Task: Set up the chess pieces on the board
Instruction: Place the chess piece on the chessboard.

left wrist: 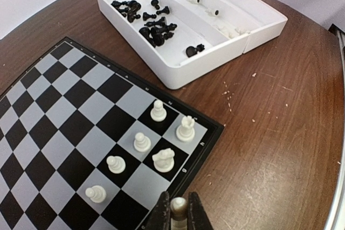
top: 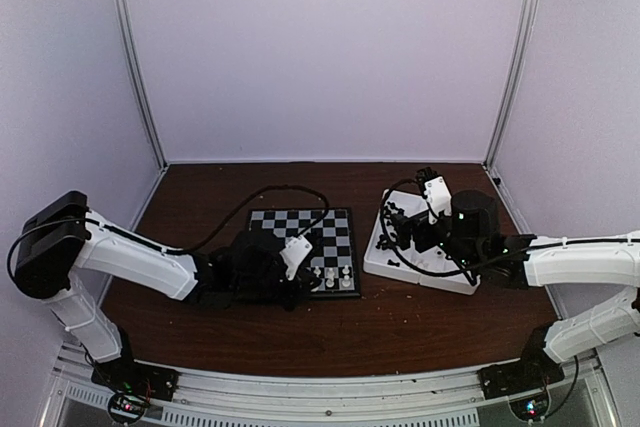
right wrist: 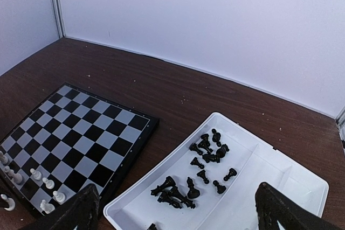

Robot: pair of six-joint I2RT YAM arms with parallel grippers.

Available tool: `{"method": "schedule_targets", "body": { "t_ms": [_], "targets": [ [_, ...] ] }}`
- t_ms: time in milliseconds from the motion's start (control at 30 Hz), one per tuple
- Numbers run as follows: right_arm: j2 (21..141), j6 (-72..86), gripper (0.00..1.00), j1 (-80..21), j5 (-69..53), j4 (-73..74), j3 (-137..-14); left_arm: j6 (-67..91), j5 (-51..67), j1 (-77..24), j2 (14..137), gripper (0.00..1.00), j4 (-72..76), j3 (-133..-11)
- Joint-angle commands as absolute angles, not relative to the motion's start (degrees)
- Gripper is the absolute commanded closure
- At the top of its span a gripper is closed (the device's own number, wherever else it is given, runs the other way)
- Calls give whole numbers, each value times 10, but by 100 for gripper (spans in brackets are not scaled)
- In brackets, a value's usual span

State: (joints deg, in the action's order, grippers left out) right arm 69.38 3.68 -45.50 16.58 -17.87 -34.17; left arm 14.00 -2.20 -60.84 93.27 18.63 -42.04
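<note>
The board (left wrist: 64, 106) lies left of centre on the table, also seen as the board (top: 290, 222) from above. Several white chess pieces stand at its near right corner: pawns (left wrist: 142, 142), a rook (left wrist: 185, 128) and a knight (left wrist: 163, 160). My left gripper (left wrist: 179, 211) is shut on a white piece, just above the board's edge beside the knight. My right gripper (right wrist: 178, 214) hangs wide open over the white tray (right wrist: 269, 171), above the loose black pieces (right wrist: 205, 168). Nothing sits between its fingers (right wrist: 75, 211).
The divided white tray (left wrist: 215, 52) sits right of the board, with black pieces (left wrist: 153, 25) in one compartment and a few white ones (left wrist: 226, 29) in another. Bare brown table (left wrist: 280, 133) lies between tray and board. White walls enclose the back and sides.
</note>
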Motion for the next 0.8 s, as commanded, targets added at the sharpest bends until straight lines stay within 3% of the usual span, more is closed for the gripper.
{"method": "schedule_targets", "body": {
  "t_ms": [0, 767],
  "targets": [
    [686, 48, 0, -451, 163, -192, -334, 125, -25, -609, 964, 100, 265, -439],
    [693, 50, 0, -449, 150, -191, -337, 129, -102, -609, 1030, 100, 319, -439]
  ]
}}
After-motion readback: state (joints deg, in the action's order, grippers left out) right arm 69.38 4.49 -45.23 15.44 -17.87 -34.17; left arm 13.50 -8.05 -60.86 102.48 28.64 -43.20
